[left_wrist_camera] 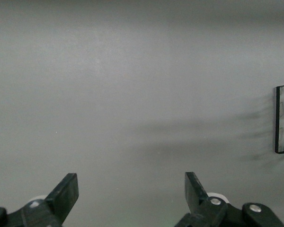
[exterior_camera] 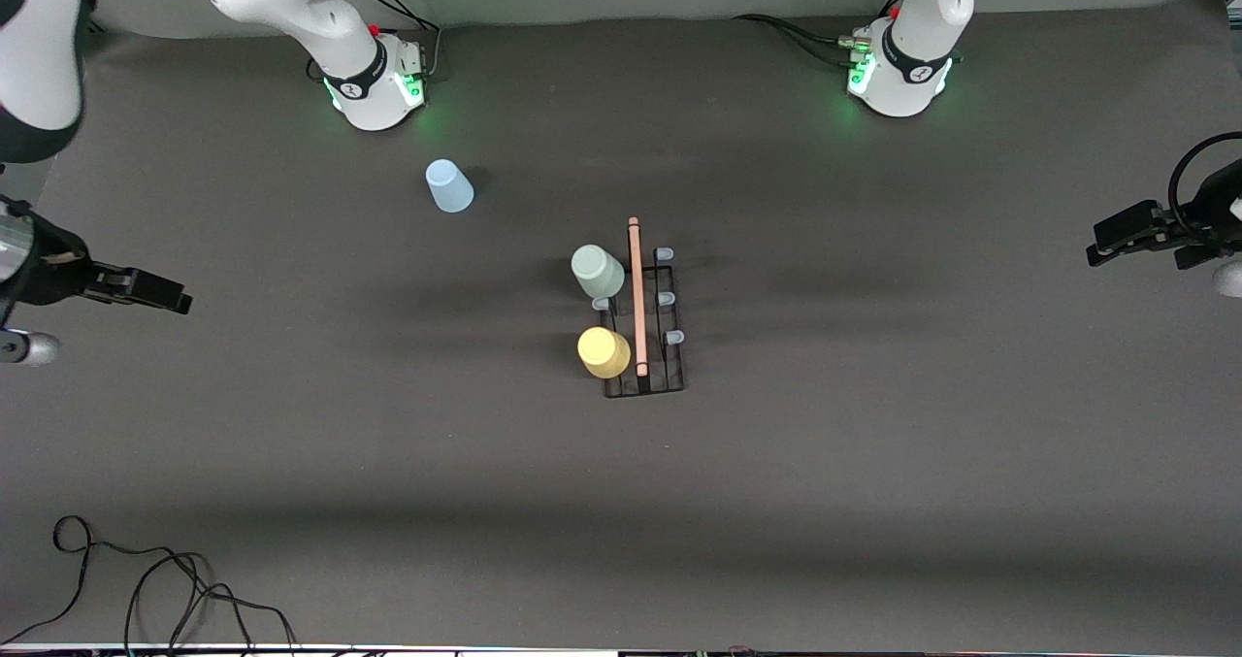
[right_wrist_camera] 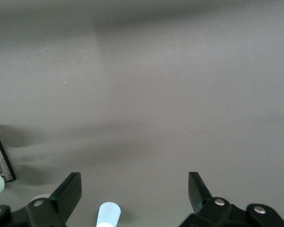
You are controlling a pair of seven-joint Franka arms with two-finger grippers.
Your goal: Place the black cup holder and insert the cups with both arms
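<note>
Black wire cup holder (exterior_camera: 645, 332) w/ rectangular base, long light wooden rod handle and pale-capped pegs already stands upright mid-table, so the placing step looks done. Two of three small tapered plastic cups are on it, upside down on pegs along the side toward the right arm's end: pale green cup (exterior_camera: 597, 271) on the peg farther from the front cam, yellow cup (exterior_camera: 604, 352) on the nearer one, a bare peg between them. Three pegs on the side toward the left arm's end are bare too. Light blue cup (exterior_camera: 449, 186) is not yet placed: it sits alone on the dark grey table (exterior_camera: 873, 463), well apart from the holder, farther from the front cam and toward the right arm's base. So roughly two thirds of inserting done; remaining job, as I judge it, is to fetch the blue cup and seat it on a free peg. Both arms are pulled back to the table ends, waiting. Left hand (exterior_camera: 1130, 235) hangs over the table edge at its own end, fingers spread wide, holding nothing. Right hand (exterior_camera: 155, 293) is over its end, also wide and empty; its wrist view shows the blue cup (right_wrist_camera: 108, 215) between the fingers, lower down on the table, not gripped.
</note>
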